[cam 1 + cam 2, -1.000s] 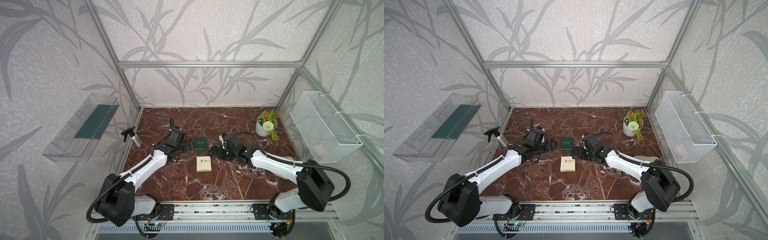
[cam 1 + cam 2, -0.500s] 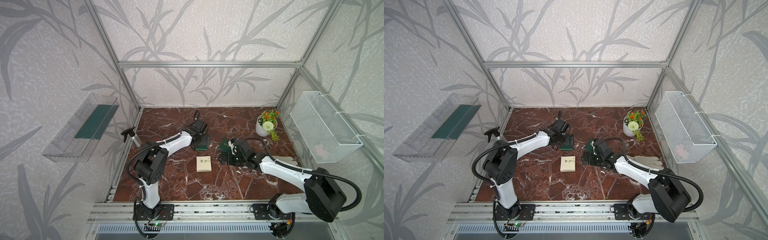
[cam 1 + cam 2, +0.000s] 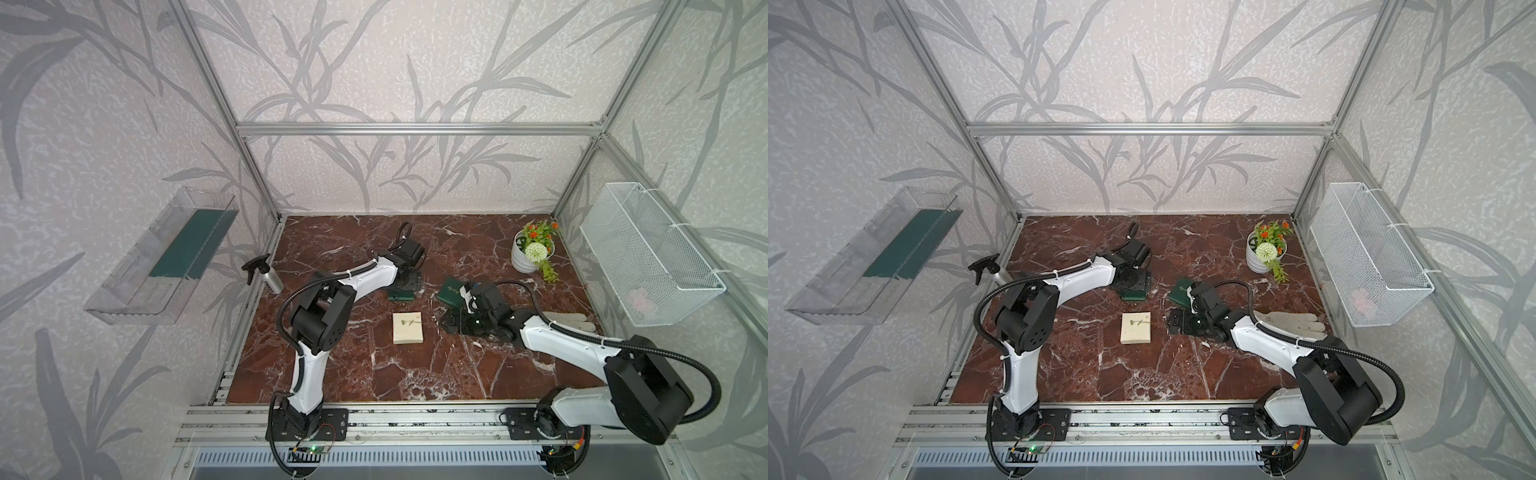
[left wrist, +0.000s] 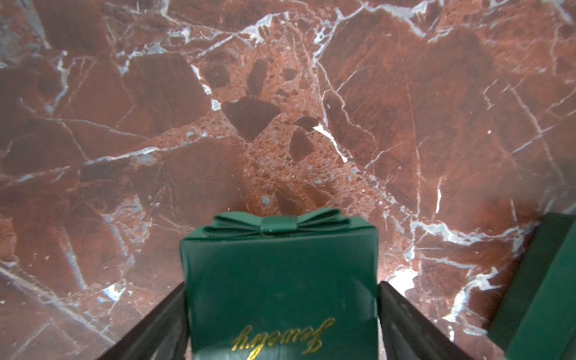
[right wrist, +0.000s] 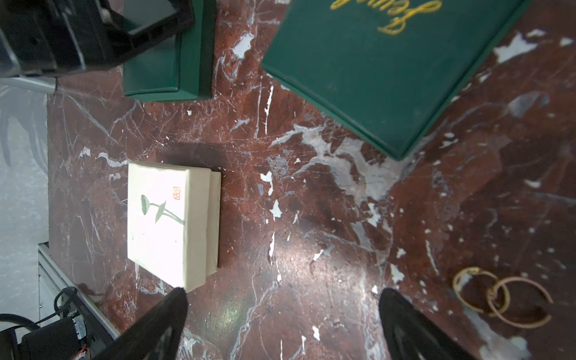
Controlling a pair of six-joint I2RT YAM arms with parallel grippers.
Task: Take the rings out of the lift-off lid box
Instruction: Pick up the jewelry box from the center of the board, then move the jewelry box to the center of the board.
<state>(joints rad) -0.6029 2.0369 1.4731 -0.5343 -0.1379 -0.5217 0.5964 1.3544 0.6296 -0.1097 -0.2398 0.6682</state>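
the rings [image 5: 493, 294], at least two thin pale gold hoops lying overlapped, sit on the bare red marble worktop [image 5: 311, 202], inside no box and touched by nothing. in the right wrist view they lie just beside one tip of the right fingers [image 3: 449, 323], which stand wide apart and hold nothing. near them rests a flat green box [image 5: 389, 68] with gold script on top. in both top views, with the cream box [image 3: 407, 328] and its plant drawing as the clock's centre, the right fingers are at 3 o'clock, the flat green box is between 1 and 2 o'clock, and a green box with a bow [image 4: 280, 280] is at 12 o'clock. the left fingers [image 3: 404, 288] straddle that box, one close along each side; whether they press it i cannot tell. farther out are a flower pot [image 3: 528, 262] at 2 o'clock, a pale glove [image 3: 569, 319] at 3 and a spray bottle [image 3: 272, 279] at 10.
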